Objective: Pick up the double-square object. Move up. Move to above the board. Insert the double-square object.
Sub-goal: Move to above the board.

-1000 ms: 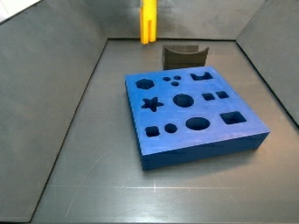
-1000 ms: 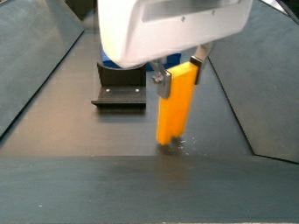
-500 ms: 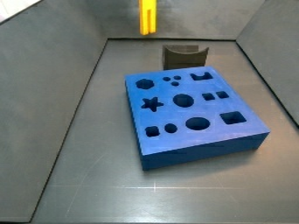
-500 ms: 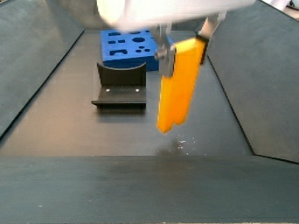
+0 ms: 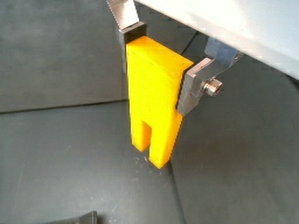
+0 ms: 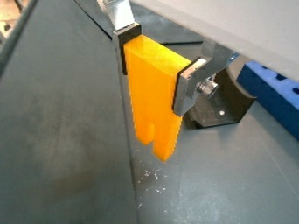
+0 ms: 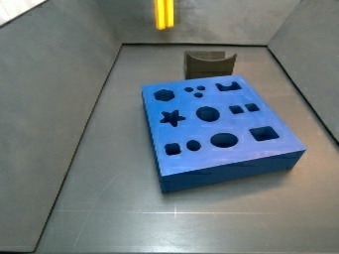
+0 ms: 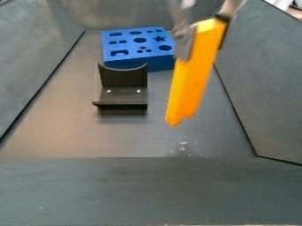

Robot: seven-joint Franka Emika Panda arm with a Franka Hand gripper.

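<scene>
The double-square object (image 5: 158, 105) is a bright yellow bar with two square prongs at its lower end. My gripper (image 5: 166, 61) is shut on its upper end; both silver fingers press its sides, as a wrist view (image 6: 158, 63) also shows. The bar (image 8: 192, 71) hangs upright, clear of the floor, in a side view. In a side view it (image 7: 165, 14) shows only at the top edge, behind the board, with the gripper out of frame. The board (image 7: 219, 124) is a thick blue block with dark cut-outs, apart from the bar (image 6: 155, 105).
The dark fixture (image 7: 208, 63) stands on the floor between the bar and the board (image 8: 141, 46); it also shows in a side view (image 8: 122, 88) and a wrist view (image 6: 228, 101). Grey sloped walls enclose the floor on both sides.
The gripper has risen with the yellow bar in it. The bar's prongs have left the floor, and the gripper body has moved up out of the side views.
</scene>
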